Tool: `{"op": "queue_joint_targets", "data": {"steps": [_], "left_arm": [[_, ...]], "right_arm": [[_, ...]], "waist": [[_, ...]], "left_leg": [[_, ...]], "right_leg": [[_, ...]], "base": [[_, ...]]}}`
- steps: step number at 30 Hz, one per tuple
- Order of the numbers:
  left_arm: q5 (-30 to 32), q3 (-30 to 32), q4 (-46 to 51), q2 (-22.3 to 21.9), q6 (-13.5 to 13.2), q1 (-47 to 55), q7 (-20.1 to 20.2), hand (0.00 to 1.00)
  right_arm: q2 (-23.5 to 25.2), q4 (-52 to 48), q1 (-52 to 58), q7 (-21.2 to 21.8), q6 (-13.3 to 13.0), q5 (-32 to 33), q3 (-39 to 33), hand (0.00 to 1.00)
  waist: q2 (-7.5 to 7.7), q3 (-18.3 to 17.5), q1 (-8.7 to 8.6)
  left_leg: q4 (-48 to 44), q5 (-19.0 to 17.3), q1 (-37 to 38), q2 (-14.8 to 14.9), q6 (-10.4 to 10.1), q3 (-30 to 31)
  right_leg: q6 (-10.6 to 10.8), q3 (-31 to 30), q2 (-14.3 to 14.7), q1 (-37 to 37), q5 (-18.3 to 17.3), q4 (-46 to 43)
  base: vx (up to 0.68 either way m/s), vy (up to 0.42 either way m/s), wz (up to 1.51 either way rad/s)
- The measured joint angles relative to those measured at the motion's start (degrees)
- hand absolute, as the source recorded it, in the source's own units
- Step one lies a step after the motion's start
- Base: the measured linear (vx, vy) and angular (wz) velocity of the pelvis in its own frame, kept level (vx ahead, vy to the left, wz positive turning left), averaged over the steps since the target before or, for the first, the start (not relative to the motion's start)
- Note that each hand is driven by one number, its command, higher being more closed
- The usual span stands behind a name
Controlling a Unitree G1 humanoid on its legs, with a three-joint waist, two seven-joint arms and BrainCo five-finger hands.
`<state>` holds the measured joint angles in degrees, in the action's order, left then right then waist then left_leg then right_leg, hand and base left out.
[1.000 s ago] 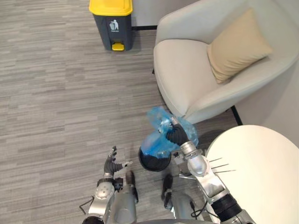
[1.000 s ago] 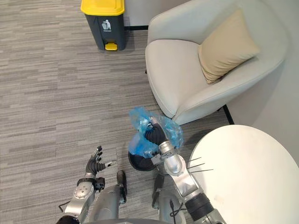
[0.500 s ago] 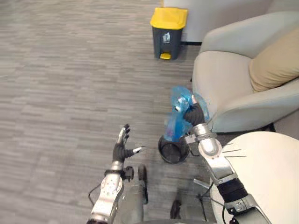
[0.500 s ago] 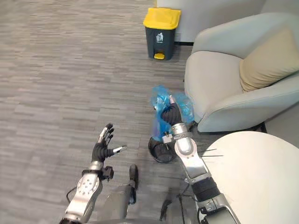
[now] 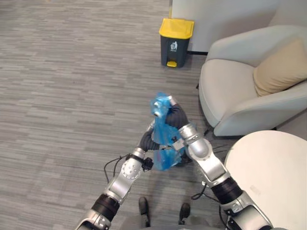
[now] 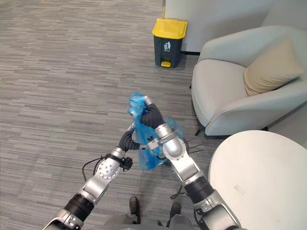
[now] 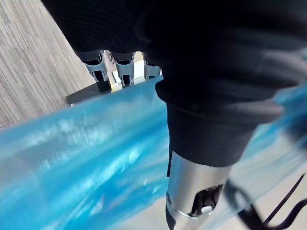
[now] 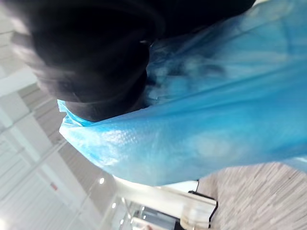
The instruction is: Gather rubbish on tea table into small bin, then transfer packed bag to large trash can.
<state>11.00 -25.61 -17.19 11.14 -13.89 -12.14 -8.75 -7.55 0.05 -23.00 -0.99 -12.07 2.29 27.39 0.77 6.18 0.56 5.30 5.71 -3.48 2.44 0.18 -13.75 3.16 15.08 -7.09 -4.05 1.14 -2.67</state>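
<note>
Most of the ground seen from the head is grey striped carpet point(image 5: 62, 96). One pale armchair point(image 5: 230, 91) sits at about 2 o'clock, and a round white table point(image 5: 273, 167) fills the 4 o'clock corner, close to the chair's front edge. At 12 o'clock, well apart from the robot, stands a dark trash can point(image 5: 176, 36) with a yellow lid, shut, just beside the chair's far side. A tan cushion point(image 5: 280, 67) leans against the chair's back. Near the centre hangs a blue plastic bag point(image 5: 165, 136), raised off the floor. The right hand point(image 5: 173, 114) has its fingers curled tight around the bag's bunched top, the crumpled neck sticking out at its 10 o'clock. The left hand point(image 5: 147, 141) presses against the bag's lower part from 8 o'clock; whether its fingers grip the plastic cannot be told.
</note>
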Motion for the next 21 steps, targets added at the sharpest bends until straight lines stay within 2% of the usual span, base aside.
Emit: {"op": "queue_joint_targets", "data": {"steps": [3, 4, 9, 15, 16, 21], "left_arm": [[0.07, -1.16, -1.94, -1.22, 0.16, -1.69, -0.28, 0.0], [0.38, -1.33, -3.03, -1.72, 0.16, -2.98, -0.34, 1.0], [0.95, -0.97, -7.49, -0.7, 0.13, -5.58, -2.91, 1.0], [0.95, -1.05, -8.36, -0.69, 0.02, -6.79, -4.25, 1.0], [0.95, -1.06, -8.35, -0.69, -0.03, -6.79, -4.29, 1.0], [0.6, -0.64, -7.42, -0.8, -0.07, -6.37, -5.25, 1.0]], "right_arm": [[0.74, 0.02, -2.05, 1.08, 0.64, 0.71, 4.62, 1.0], [0.75, 0.02, -2.74, 1.3, 1.38, 1.78, 6.14, 1.0], [0.75, 0.03, -4.1, 1.25, 3.64, 6.42, 9.9, 1.0], [0.41, 0.03, -6.12, 2.57, 3.67, 9.42, 15.64, 1.0], [0.41, 0.03, -6.29, 2.57, 3.67, 9.42, 15.67, 0.0], [0.43, 0.03, -7.11, 2.71, 3.43, 7.4, 16.66, 0.0]], "waist": [[0.51, -0.43, 0.09], [0.61, -0.53, 0.17], [1.13, -0.87, 0.27], [1.19, -1.08, 0.23], [1.19, -1.11, 0.25], [1.2, -1.13, 0.2]], "left_leg": [[0.03, 0.06, 0.35, 0.0, -0.02, -0.64], [0.06, 0.18, 0.33, 0.04, -0.18, -0.71], [0.11, 0.49, 0.95, 0.82, -0.62, -1.79], [0.17, 0.84, 0.9, 1.76, -1.14, -2.11], [0.17, 0.87, 0.9, 1.82, -1.18, -2.11], [0.19, 1.13, 0.88, 2.38, -1.56, -2.14]], "right_leg": [[-0.1, -1.05, 0.16, 0.0, 0.65, 0.35], [-0.21, -1.19, 0.29, 0.1, 1.07, 0.8], [-0.89, -2.64, 1.18, 0.07, 1.8, 1.07], [-1.32, -3.27, 2.29, 0.11, 2.63, 2.05], [-1.37, -3.3, 2.36, 0.11, 2.66, 2.1], [-1.82, -3.51, 3.04, 0.37, 3.24, 2.99]], "base": [[-0.03, 0.042, -0.16], [-0.03, 0.023, -0.07], [-0.03, 0.003, -0.14], [-0.01, -0.013, -0.06], [-0.01, -0.014, -0.03], [0.0, -0.007, -0.03]]}}
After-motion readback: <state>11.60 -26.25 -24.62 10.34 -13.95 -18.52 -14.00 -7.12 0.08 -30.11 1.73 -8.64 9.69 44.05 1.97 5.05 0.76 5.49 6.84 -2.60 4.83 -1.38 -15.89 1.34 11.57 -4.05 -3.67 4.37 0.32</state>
